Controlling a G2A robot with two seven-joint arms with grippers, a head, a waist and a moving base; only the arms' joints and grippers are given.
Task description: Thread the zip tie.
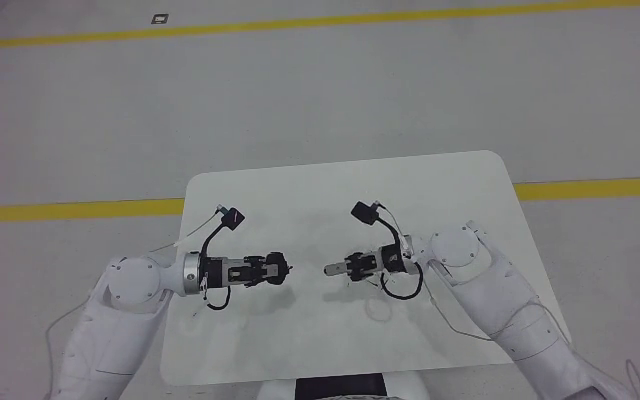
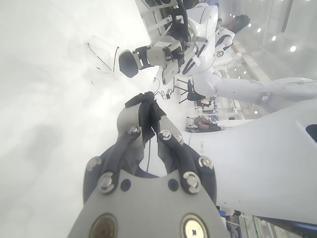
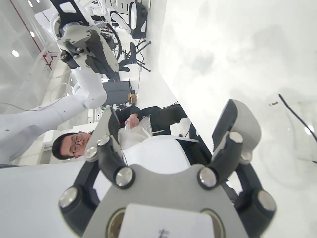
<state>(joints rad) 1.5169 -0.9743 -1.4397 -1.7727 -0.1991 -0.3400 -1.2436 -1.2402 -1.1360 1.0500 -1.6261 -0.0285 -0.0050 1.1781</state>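
— Hands first: the left hand [image 1: 283,266] and the right hand [image 1: 332,268] point at each other over the bench [image 1: 300,190]. Why?
— I think one must hold the tie's head while the other pokes the tail in. So they meet nose to nose.
— And the thing to thread?
— Black zip ties [image 2: 115,60] lie in a clear tray [image 2: 102,44] on the bench, near the right hand.
— Is that hand holding one?
— No. Its two fingers are spread wide with nothing between them.
— And the left hand?
— Its black tips are pressed together. A thin dark line [image 2: 148,149] runs by them, but I cannot tell if that is a tie.
— How do the arms sit?
— Both bend in from the sides. The hands are level, with a small gap between the tips.
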